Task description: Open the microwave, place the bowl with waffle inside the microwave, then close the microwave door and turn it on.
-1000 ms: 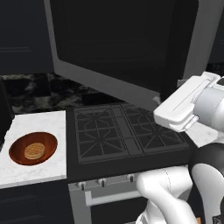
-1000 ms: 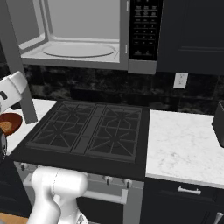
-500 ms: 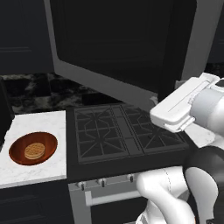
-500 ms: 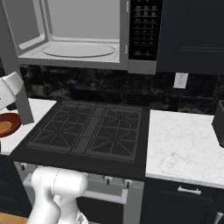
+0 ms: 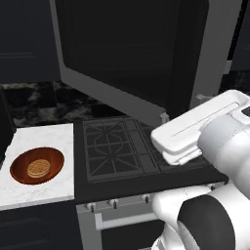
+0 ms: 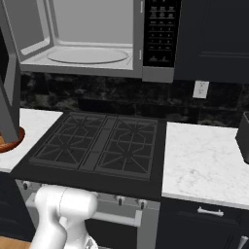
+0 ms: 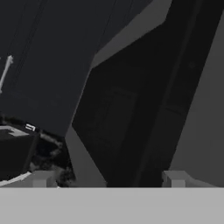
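Observation:
The microwave point(image 6: 87, 22) hangs open above the stove, its pale interior and round turntable point(image 6: 87, 55) bare. The microwave door point(image 5: 132, 49) is swung far out to the left, and its grey edge point(image 6: 9, 97) stands at the left of the right base view. On the white counter left of the stove sits the reddish-brown bowl point(image 5: 36, 166) with the golden waffle point(image 5: 38, 168) in it; the bowl's rim point(image 6: 9, 142) peeks out below the door. My gripper point(image 7: 108, 179) is open with nothing between its fingertips, facing the door's dark glass point(image 7: 122, 113). My white arm point(image 5: 195, 132) reaches over the stove's right side.
The black gas stove point(image 6: 97, 146) lies under the microwave. A black button panel point(image 6: 160, 34) is on the microwave's right. White marble counter point(image 6: 204, 160) runs to the right, with a wall outlet point(image 6: 200, 89) above it and a dark appliance point(image 6: 243, 136) at the far edge.
My arm has moved a little left and lower over the stove and slipped out of the left edge of the right base view. The bowl has not moved, but the door has shifted a little left.

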Controlling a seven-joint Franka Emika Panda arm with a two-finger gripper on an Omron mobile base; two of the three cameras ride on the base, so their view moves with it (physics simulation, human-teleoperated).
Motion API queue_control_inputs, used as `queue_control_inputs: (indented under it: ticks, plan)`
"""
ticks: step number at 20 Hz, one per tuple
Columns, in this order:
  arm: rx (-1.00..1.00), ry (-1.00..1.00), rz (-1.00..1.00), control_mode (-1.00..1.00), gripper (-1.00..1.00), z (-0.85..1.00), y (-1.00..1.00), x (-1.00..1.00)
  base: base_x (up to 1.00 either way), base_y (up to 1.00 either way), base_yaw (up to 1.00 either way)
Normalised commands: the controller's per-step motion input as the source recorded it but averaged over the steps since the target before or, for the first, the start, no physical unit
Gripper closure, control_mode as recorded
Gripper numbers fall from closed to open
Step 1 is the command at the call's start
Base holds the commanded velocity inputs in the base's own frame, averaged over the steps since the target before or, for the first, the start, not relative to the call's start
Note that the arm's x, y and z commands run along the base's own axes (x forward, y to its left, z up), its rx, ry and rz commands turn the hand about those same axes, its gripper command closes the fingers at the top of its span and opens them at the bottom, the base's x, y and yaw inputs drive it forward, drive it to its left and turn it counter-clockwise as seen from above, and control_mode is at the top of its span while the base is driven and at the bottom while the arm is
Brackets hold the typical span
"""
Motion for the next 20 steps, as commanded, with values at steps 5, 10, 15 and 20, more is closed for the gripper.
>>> queue_control_inputs:
  ticks: [5, 10, 15, 20]
  plan:
    - [0.0, -0.19, -0.01, -1.0, -1.0, 0.14, 0.18, -1.0, 0.0, 0.0, 0.0]
    - [0.0, -0.25, 0.0, -1.0, -1.0, 0.25, -0.12, -0.89, 0.0, 0.0, 0.0]
    - [0.11, -0.19, 0.0, -1.0, -1.0, 0.1, -0.96, -0.23, 0.0, 0.0, 0.0]
    - [0.17, -0.05, 0.0, -1.0, -1.0, 0.0, -1.0, 0.17, 0.0, 0.0, 0.0]
